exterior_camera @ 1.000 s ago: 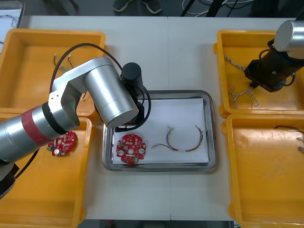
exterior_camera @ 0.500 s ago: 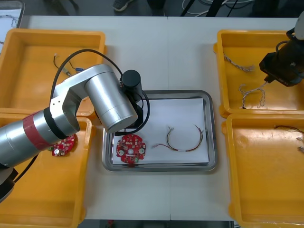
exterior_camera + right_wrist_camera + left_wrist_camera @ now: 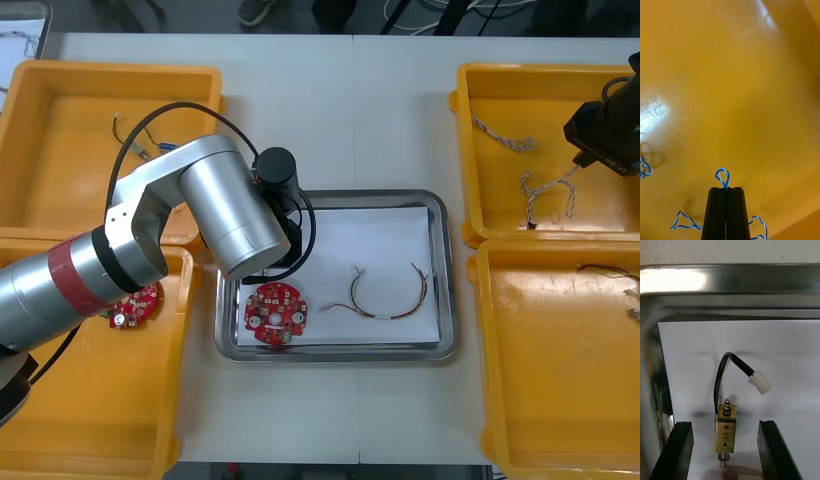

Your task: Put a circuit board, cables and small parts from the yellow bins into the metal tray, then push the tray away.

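Observation:
My left gripper [image 3: 725, 423] stands open low over the white-lined metal tray [image 3: 330, 352]. A small metal part [image 3: 725, 431] with a black lead and a white plug [image 3: 760, 383] lies on the paper between its fingers [image 3: 679, 450], untouched. In the front view my left arm [image 3: 230, 215] covers the tray's left end. A round red circuit board [image 3: 274, 314] and a red and yellow cable [image 3: 390, 300] lie in the tray. My right gripper [image 3: 726, 188] is shut on a twisted blue and white cable [image 3: 545, 195]. The cable dangles over the far right yellow bin [image 3: 480, 150].
Another twisted cable [image 3: 500, 133] lies in the far right bin. The near right bin [image 3: 560, 400] holds cables at its far edge. A second circuit board [image 3: 130, 305] sits in the near left bin, and thin cables [image 3: 135, 135] lie in the far left bin [image 3: 60, 130].
My left gripper has opened and let go of the small metal part in the tray. My right gripper has lifted the blue and white cable and carried it to the right.

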### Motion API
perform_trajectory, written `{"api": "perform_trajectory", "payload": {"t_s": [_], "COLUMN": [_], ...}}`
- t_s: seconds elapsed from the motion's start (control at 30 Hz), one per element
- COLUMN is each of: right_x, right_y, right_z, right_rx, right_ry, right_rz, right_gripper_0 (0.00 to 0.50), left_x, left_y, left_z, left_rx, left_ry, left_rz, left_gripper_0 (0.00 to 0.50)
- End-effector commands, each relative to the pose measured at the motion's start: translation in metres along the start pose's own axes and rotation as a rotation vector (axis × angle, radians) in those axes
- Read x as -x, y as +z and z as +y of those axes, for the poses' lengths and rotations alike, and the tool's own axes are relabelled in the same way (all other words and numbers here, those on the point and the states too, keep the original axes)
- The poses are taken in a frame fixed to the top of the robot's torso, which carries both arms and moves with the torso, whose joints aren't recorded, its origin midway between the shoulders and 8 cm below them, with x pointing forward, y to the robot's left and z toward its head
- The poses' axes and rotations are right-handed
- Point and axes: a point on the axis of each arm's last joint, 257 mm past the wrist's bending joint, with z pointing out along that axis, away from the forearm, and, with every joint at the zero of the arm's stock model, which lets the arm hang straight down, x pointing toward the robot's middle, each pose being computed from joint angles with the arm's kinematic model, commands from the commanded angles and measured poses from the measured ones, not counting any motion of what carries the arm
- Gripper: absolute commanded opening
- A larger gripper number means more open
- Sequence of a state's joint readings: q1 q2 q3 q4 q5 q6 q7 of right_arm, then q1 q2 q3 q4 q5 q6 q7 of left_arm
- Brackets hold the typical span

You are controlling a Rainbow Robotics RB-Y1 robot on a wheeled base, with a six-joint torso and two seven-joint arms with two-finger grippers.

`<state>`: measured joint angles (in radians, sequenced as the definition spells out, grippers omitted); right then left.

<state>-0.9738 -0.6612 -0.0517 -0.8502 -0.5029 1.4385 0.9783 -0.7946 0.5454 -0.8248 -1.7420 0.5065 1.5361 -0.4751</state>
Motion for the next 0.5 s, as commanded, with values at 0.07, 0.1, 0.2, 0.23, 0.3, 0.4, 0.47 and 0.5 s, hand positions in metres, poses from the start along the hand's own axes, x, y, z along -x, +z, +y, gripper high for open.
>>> {"api": "perform_trajectory", "payload": {"t_s": [0.07,0.1,0.2,0.23,0.3,0.4,0.47,0.5], "right_x": [0.046,0.047,0.051,0.053,0.054,0.059,0.061,0.061], "right_y": [-0.036,-0.036,-0.038,-0.038,-0.037,-0.036,-0.034,-0.033], "right_z": [0.001,0.001,0.000,-0.001,-0.003,-0.005,-0.007,-0.008], "right_rx": [0.023,0.024,0.021,0.020,0.017,0.016,0.017,0.016], "right_ry": [-0.054,-0.056,-0.066,-0.069,-0.072,-0.077,-0.077,-0.078], "right_rz": [-0.109,-0.111,-0.124,-0.129,-0.134,-0.146,-0.151,-0.152], "right_gripper_0": [0.000,0.000,0.000,0.000,0.000,0.000,0.000,0.000], "left_x": [0.004,0.006,0.017,0.020,0.026,0.039,0.046,0.049], "left_y": [-0.004,-0.005,-0.014,-0.018,-0.026,-0.045,-0.056,-0.059], "left_z": [-0.008,-0.008,-0.006,-0.005,-0.001,0.008,0.013,0.015], "left_rx": [-0.029,-0.031,-0.044,-0.046,-0.048,-0.048,-0.050,-0.051], "left_ry": [-0.031,-0.034,-0.050,-0.051,-0.058,-0.078,-0.091,-0.095], "left_rz": [-0.011,-0.014,-0.030,-0.035,-0.044,-0.063,-0.074,-0.079], "left_gripper_0": [0.500,0.500,0.500,0.500,0.500,0.500,0.500,0.500]}}
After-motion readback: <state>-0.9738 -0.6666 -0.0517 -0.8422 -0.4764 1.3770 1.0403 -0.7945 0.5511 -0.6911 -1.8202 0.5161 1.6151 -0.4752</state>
